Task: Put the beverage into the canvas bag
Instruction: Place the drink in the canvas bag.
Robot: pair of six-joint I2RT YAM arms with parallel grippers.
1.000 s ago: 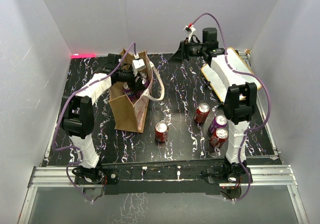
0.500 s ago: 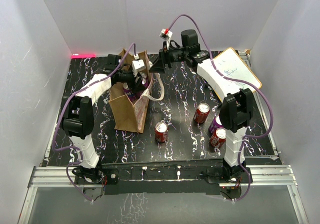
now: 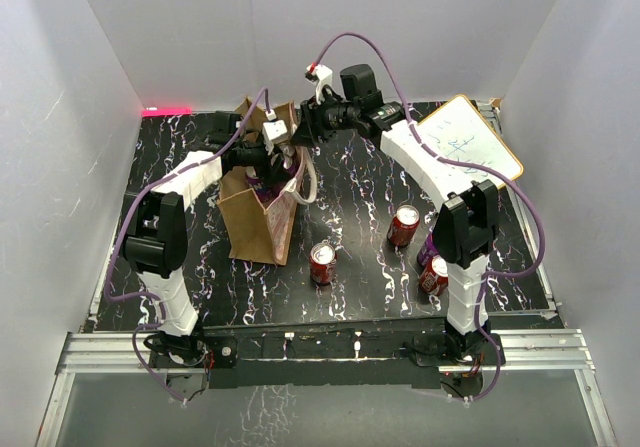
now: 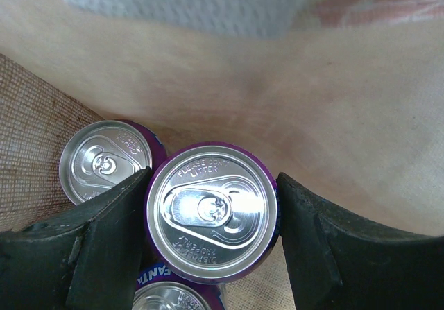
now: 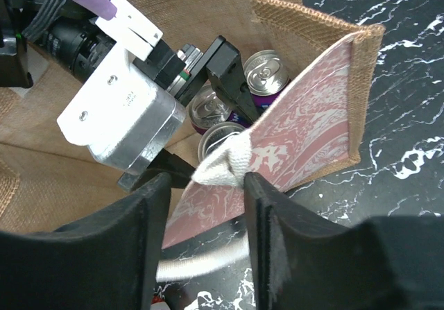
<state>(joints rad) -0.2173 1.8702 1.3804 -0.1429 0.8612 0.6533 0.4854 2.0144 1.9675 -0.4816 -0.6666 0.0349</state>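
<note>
The brown canvas bag [image 3: 258,217] stands at the left of the black table, mouth up. My left gripper [image 3: 262,159] reaches down into it and is shut on a purple can [image 4: 208,209], held upright between both fingers. Two more cans [image 4: 104,163] stand on the bag's floor beside it. My right gripper [image 3: 300,132] is at the bag's far rim, open, its jaws either side of the cream loop handle [image 5: 225,163]. The right finger touches the handle and the left finger is apart from it. The bag's printed side [image 5: 326,102] and cans inside [image 5: 267,73] show in the right wrist view.
A red can [image 3: 322,263] stands right of the bag. A red can [image 3: 403,225], a purple can [image 3: 432,247] and another red can [image 3: 436,275] cluster by the right arm's base. A whiteboard [image 3: 465,147] lies at the back right.
My right arm has swung left from the back right to the bag's rim, over the handle. My left gripper has stayed inside the bag.
</note>
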